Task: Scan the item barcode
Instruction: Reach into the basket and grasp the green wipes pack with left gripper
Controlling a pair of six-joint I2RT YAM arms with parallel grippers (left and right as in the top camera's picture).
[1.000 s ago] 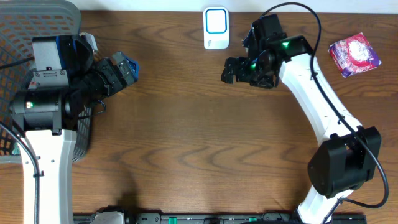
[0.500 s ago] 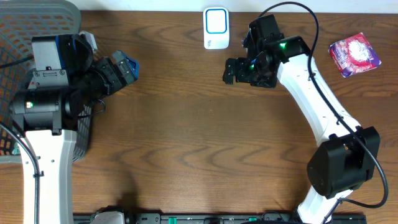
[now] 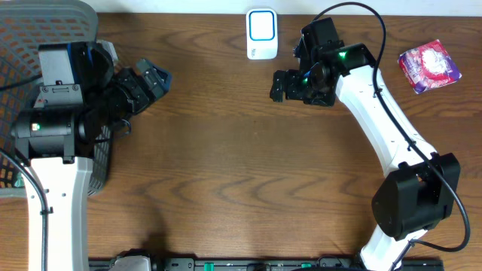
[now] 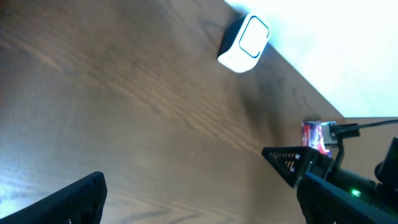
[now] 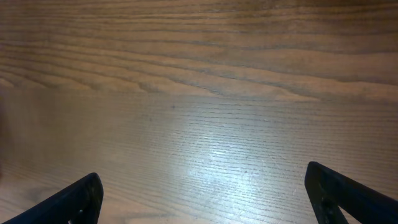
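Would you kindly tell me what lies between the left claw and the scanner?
Nothing but bare table lies between the left claw and the scanner, as the overhead view shows.

The scanner [image 3: 262,34] sits at the table's [image 3: 241,173] far edge, between the basket [image 3: 45,30] left and the packet [image 3: 429,66] right.

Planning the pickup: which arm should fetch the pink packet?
Right. The pink packet lies on the right arm's side; the right gripper is open, empty and nearer than the left gripper.
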